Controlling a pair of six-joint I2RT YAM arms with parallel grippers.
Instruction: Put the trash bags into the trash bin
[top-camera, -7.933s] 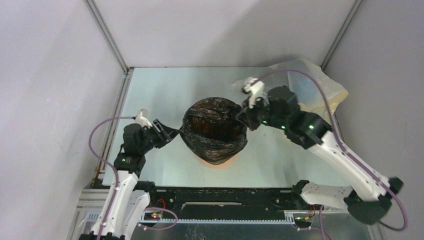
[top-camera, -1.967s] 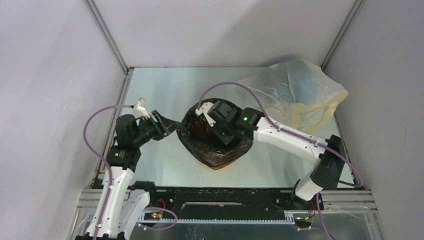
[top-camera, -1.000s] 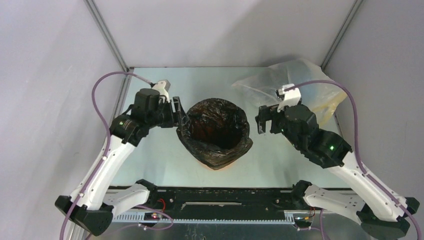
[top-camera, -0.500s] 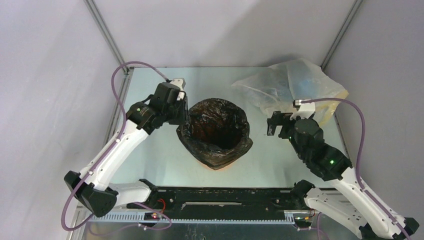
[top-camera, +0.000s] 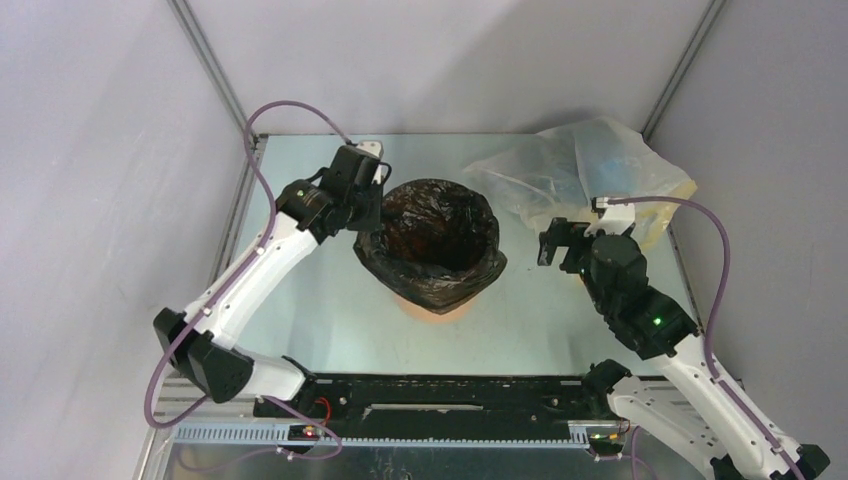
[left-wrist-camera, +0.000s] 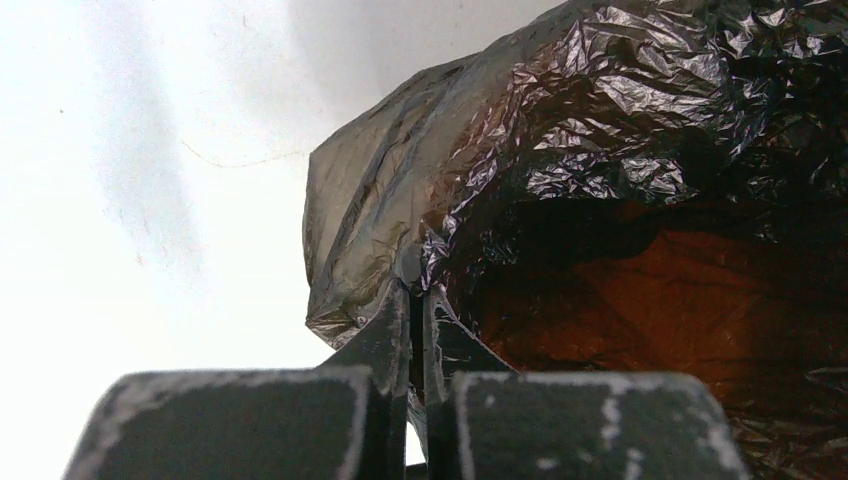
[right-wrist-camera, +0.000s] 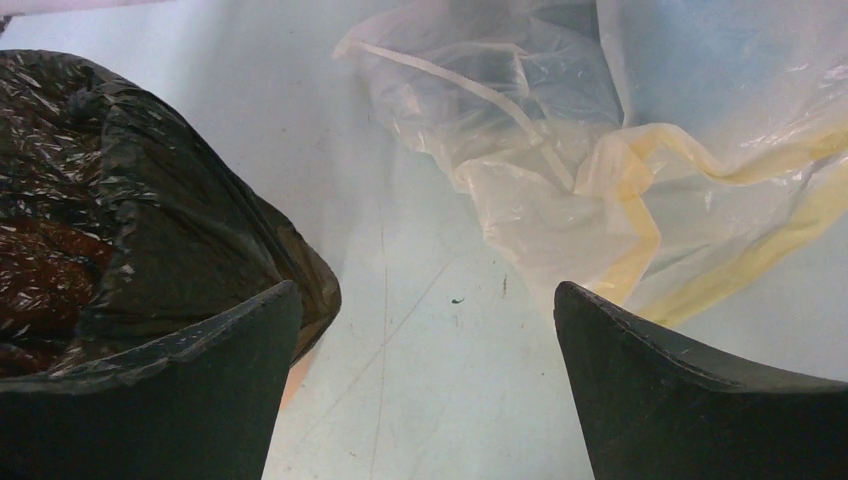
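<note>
With the left hand (left-wrist-camera: 415, 290) pinched on the upper-left rim of the black trash bag (top-camera: 472, 277) lining the orange bin (top-camera: 430, 304) mid-frame, and the right hand (right-wrist-camera: 425, 292) wide and empty, a hard tug might tear it or tip the bin.

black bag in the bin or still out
In: the black bag lines the orange bin, with its mouth spread open and its edge draped over the rim.
</note>
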